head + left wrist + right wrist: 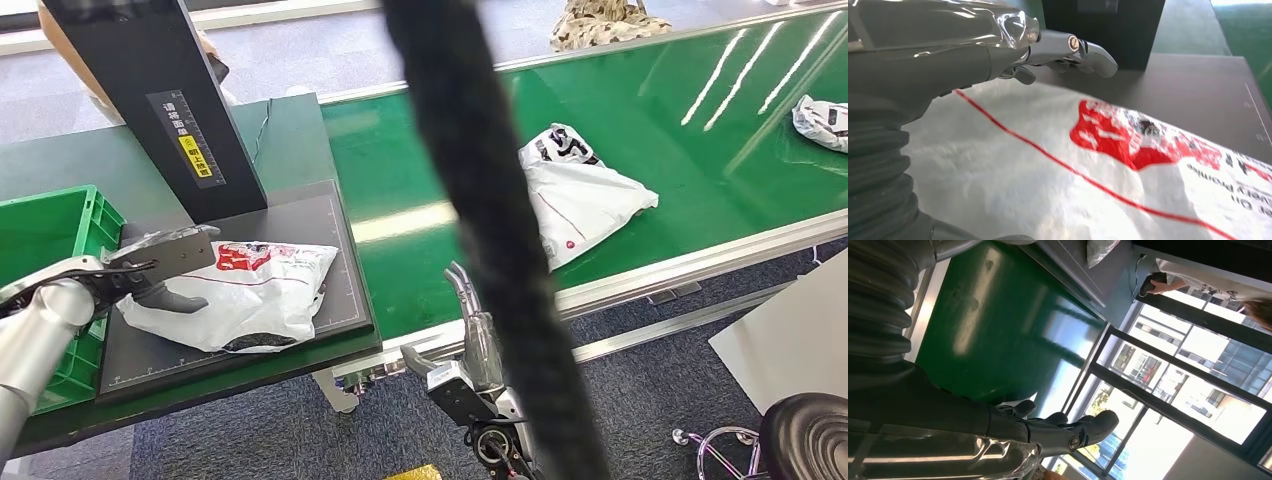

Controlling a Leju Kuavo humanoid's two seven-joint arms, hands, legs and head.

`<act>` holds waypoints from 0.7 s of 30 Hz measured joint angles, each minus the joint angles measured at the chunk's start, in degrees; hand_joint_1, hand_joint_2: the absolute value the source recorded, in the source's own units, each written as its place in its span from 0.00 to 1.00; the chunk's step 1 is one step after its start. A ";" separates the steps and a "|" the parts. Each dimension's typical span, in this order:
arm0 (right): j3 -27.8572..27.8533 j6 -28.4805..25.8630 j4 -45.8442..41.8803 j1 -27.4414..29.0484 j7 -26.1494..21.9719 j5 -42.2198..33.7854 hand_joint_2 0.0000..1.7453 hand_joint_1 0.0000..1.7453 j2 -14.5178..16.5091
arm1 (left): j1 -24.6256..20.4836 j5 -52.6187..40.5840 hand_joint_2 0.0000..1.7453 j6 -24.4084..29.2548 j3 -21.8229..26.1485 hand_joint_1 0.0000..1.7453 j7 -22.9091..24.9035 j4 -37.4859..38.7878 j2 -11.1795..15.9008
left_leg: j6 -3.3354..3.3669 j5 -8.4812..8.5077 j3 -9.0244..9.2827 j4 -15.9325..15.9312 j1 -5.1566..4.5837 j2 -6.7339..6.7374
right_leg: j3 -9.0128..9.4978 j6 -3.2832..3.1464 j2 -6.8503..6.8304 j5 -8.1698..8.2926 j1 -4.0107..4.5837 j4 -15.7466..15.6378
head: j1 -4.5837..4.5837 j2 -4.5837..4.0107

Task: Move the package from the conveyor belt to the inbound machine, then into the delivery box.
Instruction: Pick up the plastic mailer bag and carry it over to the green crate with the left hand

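A thick black cable (480, 200) is hanging nearest the head camera, masking mid-belt. The package (245, 293) is lying on the inbound machine (335, 250), so the first leg looks done. The left hand (160, 275) is over its left end; whether it is gripping, I cannot tell. The delivery box (45, 230) is sitting just beside. The right hand (470, 340) is hanging with fingers loose beside the conveyor belt (680, 150), holding nothing.

Silver arm (25, 345), grey ribbed cover (878, 165), dark fingers (1088, 426).
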 joint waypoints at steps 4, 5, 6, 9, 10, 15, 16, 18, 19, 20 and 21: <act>-0.04 0.28 0.00 -0.01 -0.05 -0.17 1.00 0.00 0.04 | 2.85 1.92 1.00 1.29 1.05 0.00 0.42 0.14 -0.41 | 0.00 0.00 0.00 0.00 0.00 0.00 | 0.00 0.00 0.00 0.00 -0.01 0.00 | -0.01 0.00; -0.05 0.31 0.00 -0.01 -0.05 -0.21 1.00 0.00 0.07 | 3.66 2.28 1.00 1.80 1.30 0.00 0.45 0.21 -0.55 | 0.00 0.00 0.00 0.00 0.00 0.00 | 0.00 0.00 0.00 0.00 -0.01 0.00 | 0.00 0.00; -0.06 0.32 0.00 0.00 -0.05 -0.23 1.00 0.00 0.10 | 4.43 2.59 1.00 2.35 1.57 0.00 0.45 0.27 -0.70 | 0.00 0.00 0.00 0.00 0.00 0.00 | 0.00 0.00 0.00 0.00 -0.01 0.00 | 0.00 0.00; -0.10 0.33 0.00 0.00 -0.05 -0.30 1.00 0.00 0.16 | 6.59 3.96 0.75 3.96 2.41 0.00 -0.35 0.37 -1.13 | 0.00 0.00 0.00 0.00 0.00 0.00 | 0.00 0.00 0.00 0.00 -0.01 -0.01 | 0.00 0.00; -0.12 0.33 -0.01 0.01 -0.05 -0.33 1.00 0.00 0.19 | 7.37 4.90 0.50 4.51 2.87 0.00 -1.34 0.38 -1.32 | 0.00 0.00 0.00 0.00 0.00 0.00 | 0.00 0.00 0.00 0.00 0.00 -0.01 | 0.00 0.00; -0.21 0.28 -0.31 0.29 0.27 -0.16 1.00 0.00 0.68 | 11.32 10.55 0.00 7.75 6.65 0.00 -6.71 0.37 -2.67 | 0.00 -0.01 0.00 0.00 0.00 0.00 | 0.00 0.00 -0.01 -0.01 0.00 -0.01 | -0.01 0.00; -0.22 0.28 -0.46 0.44 0.45 -0.11 1.00 0.00 0.76 | 11.87 11.01 0.00 8.29 7.38 0.00 -6.87 0.37 -2.83 | 0.00 -0.01 0.00 0.00 0.00 0.00 | 0.00 0.00 -0.01 -0.01 -0.01 -0.01 | -0.01 0.00; -0.24 0.31 -0.75 0.66 0.75 -0.05 1.00 0.00 0.85 | 12.68 11.58 0.00 9.08 8.52 0.00 -6.80 0.37 -2.95 | 0.00 -0.01 -0.01 0.00 0.00 0.00 | 0.01 0.00 0.00 -0.01 -0.01 -0.01 | 0.00 0.00; -0.25 0.39 -0.87 0.72 0.87 -0.05 1.00 0.00 0.89 | 13.00 11.84 0.00 9.40 9.05 0.00 -6.72 0.37 -2.93 | 0.00 -0.01 -0.01 0.00 0.00 -0.01 | 0.01 0.00 0.00 -0.01 -0.01 -0.01 | 0.00 0.00; -0.26 0.51 -0.95 0.72 0.92 -0.05 1.00 0.00 0.92 | 13.31 12.12 0.00 9.61 9.56 0.00 -6.67 0.37 -2.90 | 0.00 -0.01 0.00 -0.01 0.00 -0.01 | 0.01 0.00 0.00 -0.01 -0.01 -0.01 | 0.00 0.00; -0.28 0.64 -1.00 0.71 0.95 -0.05 1.00 0.00 0.93 | 13.61 12.39 0.00 9.80 10.05 0.00 -6.62 0.37 -2.85 | 0.00 -0.01 0.00 -0.01 0.00 0.00 | 0.01 0.00 0.00 -0.01 0.00 -0.01 | -0.01 0.00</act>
